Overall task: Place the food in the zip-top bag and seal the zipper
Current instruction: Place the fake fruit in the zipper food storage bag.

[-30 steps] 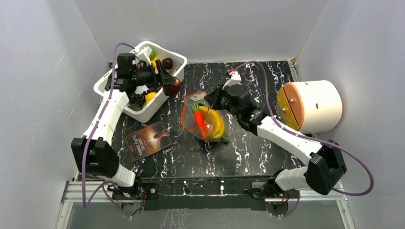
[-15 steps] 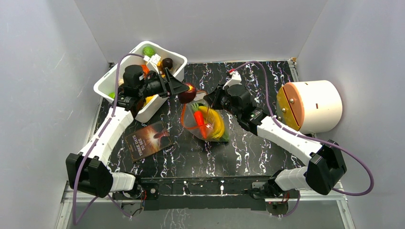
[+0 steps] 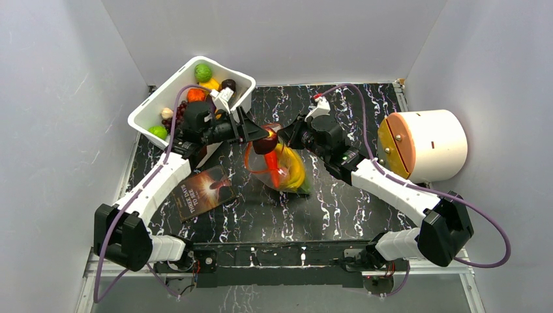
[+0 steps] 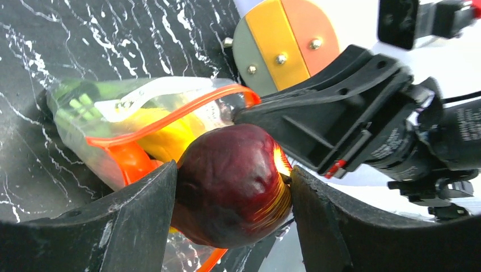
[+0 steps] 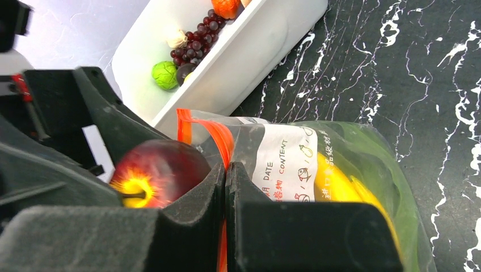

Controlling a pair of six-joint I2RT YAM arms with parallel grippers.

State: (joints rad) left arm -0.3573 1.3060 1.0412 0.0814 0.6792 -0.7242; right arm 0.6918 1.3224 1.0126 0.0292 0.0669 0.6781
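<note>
Left gripper (image 4: 232, 190): clenched on a dark red apple (image 4: 230, 184), one finger on each side of the fruit. In the top view the apple (image 3: 265, 145) is over the far end of the zip-top bag's (image 3: 290, 175) mouth. Whether it has passed the rim cannot be told.

Right gripper (image 5: 226, 181): clamped tight on the bag's far rim, with the red-orange zipper (image 5: 201, 127) showing between its fingers. The apple is just beside these fingers, on the mouth side.

Zip-top bag: held up by its rim above the black marbled table (image 3: 352, 202), mouth open, the zipper strip (image 4: 170, 116) bowed into a loop. Inside it are a yellow banana bunch (image 3: 295, 167), an orange carrot (image 3: 274, 172) and a green leafy piece (image 4: 74, 96) at the closed end.

Other food: a white tub (image 3: 171, 78), to the far left of the bag, holds loose pieces, among them dark grapes (image 5: 195, 39) and a green round piece (image 3: 203, 70).

Other items: a dark booklet (image 3: 202, 189) lies near-left of the bag, apart from it. A white drum with an orange-and-yellow face (image 3: 430, 143) stands well to the bag's right.
</note>
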